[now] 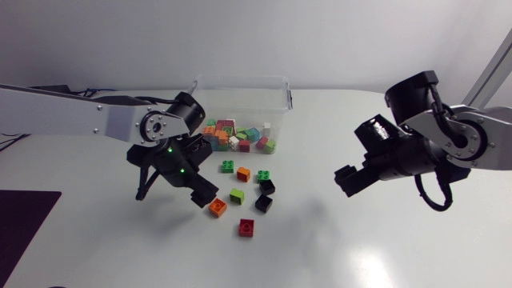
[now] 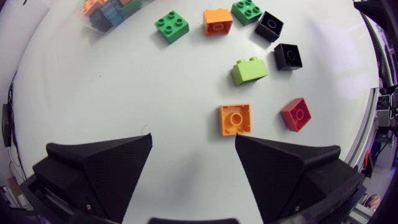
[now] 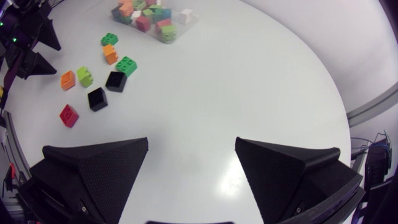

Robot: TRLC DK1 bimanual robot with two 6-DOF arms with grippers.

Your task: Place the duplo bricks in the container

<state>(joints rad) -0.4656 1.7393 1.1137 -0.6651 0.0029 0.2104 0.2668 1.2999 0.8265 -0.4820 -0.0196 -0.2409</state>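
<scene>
Several loose duplo bricks lie in front of the clear container (image 1: 240, 100), which holds many coloured bricks. My left gripper (image 1: 174, 192) hangs open just left of them, with nothing between its fingers. In the left wrist view the left gripper (image 2: 193, 155) has an orange brick (image 2: 236, 119) just ahead of one fingertip. A red brick (image 2: 295, 114), a lime brick (image 2: 249, 70) and two black bricks (image 2: 288, 55) lie beyond it. My right gripper (image 1: 352, 178) is open and empty, well to the right of the bricks; it shows again in its own view (image 3: 191, 162).
Further out lie two green bricks (image 1: 228, 166), another orange brick (image 1: 243, 174) and the red brick (image 1: 246, 228) nearest the front. A dark mat (image 1: 20, 220) lies at the table's front left corner. Bare table spans between the bricks and my right arm.
</scene>
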